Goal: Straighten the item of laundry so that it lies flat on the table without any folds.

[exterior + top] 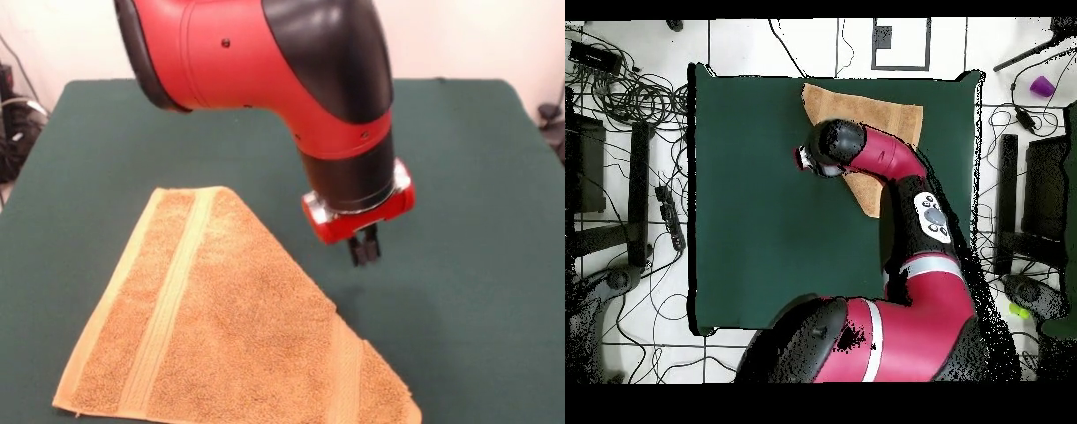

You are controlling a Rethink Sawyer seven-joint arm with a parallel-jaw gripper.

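End effector: you see the small black end effector [365, 250] below a red wrist block at the tip of the red and black arm [291, 71]. Its two short fingers sit pressed together with no gap showing, so it reads as clenched, and it grips nothing.

End effector height: in the front view it hangs above the bare counter, clear of the cloth.

Towel: the small orange-yellow terry towel [238, 327] lies to the picture-left of the end effector and below it in the front view, near it yet apart from it.

Towel shape: you are looking at a rough triangle, since one part is folded over along a long slanted edge that runs down past the end effector. It is not lying fully spread out.

Towel bands: a smoother woven band [168, 309] runs along the side away from the end effector, and a second band [346, 375] crosses the corner closest beneath it.

Counter: the large rectangular counter with the dark green felt-like top [477, 291] spreads wide on every side of the end effector.

Overhead view: the arm covers part of the towel [880, 112], which sits by the counter's far edge beyond the wrist. The end effector itself is mostly hidden there.

Surroundings: cables [635, 95] lie on the floor beyond the counter's edge.
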